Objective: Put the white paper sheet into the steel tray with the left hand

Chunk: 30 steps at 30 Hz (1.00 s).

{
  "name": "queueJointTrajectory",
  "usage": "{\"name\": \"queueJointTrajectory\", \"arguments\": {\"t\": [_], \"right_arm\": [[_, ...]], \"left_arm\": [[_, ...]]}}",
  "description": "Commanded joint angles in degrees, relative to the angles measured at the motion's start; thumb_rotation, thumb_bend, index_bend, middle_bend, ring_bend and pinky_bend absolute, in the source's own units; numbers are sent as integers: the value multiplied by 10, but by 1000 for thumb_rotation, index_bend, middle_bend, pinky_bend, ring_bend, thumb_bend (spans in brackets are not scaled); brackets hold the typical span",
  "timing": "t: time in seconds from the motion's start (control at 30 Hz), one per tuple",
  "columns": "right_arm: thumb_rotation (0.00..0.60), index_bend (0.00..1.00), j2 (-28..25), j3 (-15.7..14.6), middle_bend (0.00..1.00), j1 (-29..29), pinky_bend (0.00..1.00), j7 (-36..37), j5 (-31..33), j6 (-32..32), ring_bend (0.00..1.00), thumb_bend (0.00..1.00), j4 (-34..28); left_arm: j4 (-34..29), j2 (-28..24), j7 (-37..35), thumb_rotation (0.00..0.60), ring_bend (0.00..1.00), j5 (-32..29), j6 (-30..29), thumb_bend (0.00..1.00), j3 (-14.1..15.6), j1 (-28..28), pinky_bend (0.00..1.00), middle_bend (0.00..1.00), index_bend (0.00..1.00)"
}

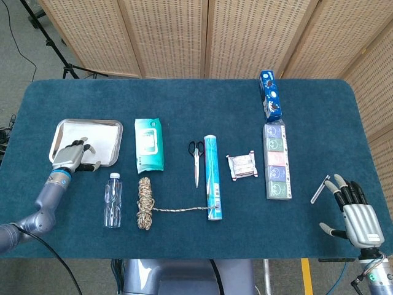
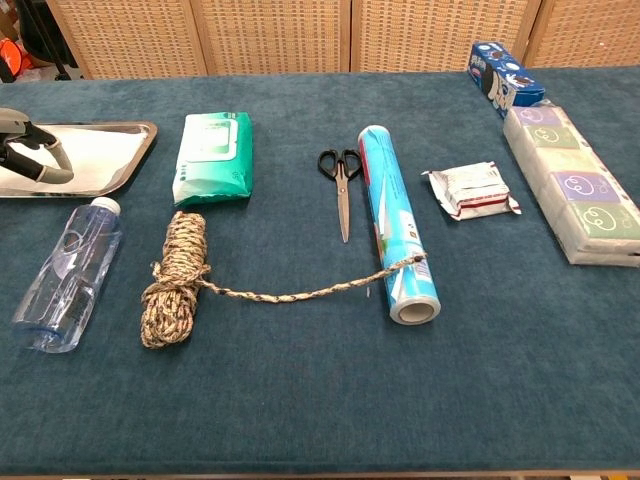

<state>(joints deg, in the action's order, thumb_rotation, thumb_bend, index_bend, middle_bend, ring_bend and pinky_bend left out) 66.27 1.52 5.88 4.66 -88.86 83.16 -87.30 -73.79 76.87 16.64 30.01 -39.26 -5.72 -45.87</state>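
The steel tray (image 1: 119, 136) (image 2: 141, 147) sits at the table's left. The white paper sheet (image 1: 93, 136) (image 2: 92, 157) lies flat inside it. My left hand (image 1: 72, 157) (image 2: 28, 156) hovers over the tray's near edge with its fingers apart and nothing between them; its fingertips reach over the sheet's near part. My right hand (image 1: 352, 210) hovers at the table's near right corner, fingers spread and empty. The chest view does not show it.
In front of the tray is a clear bottle; right of the tray lie a green wipes pack (image 1: 149, 144), a coiled rope (image 1: 145, 195), scissors (image 1: 196, 161), a blue roll (image 1: 212, 177), a small packet (image 1: 241, 166), a tissue pack (image 1: 276, 161) and a blue box (image 1: 271, 94).
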Motion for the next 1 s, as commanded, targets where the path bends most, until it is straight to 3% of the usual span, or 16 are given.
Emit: {"name": "queueJointTrajectory", "arguments": {"t": [0.03,1.0], "right_arm": [[600,113,0,0,0,0,0,0,-1,1,0,0,0],[600,112,-2,1,0,-3,0,6,-4,8,0,0,0]], "left_arm": [[1,2,1,326,0,-2,-1,336,0,-1,138,60,316],[22,33,6,326,0,-9,-13,321,-1,-7,138,60,316]]}}
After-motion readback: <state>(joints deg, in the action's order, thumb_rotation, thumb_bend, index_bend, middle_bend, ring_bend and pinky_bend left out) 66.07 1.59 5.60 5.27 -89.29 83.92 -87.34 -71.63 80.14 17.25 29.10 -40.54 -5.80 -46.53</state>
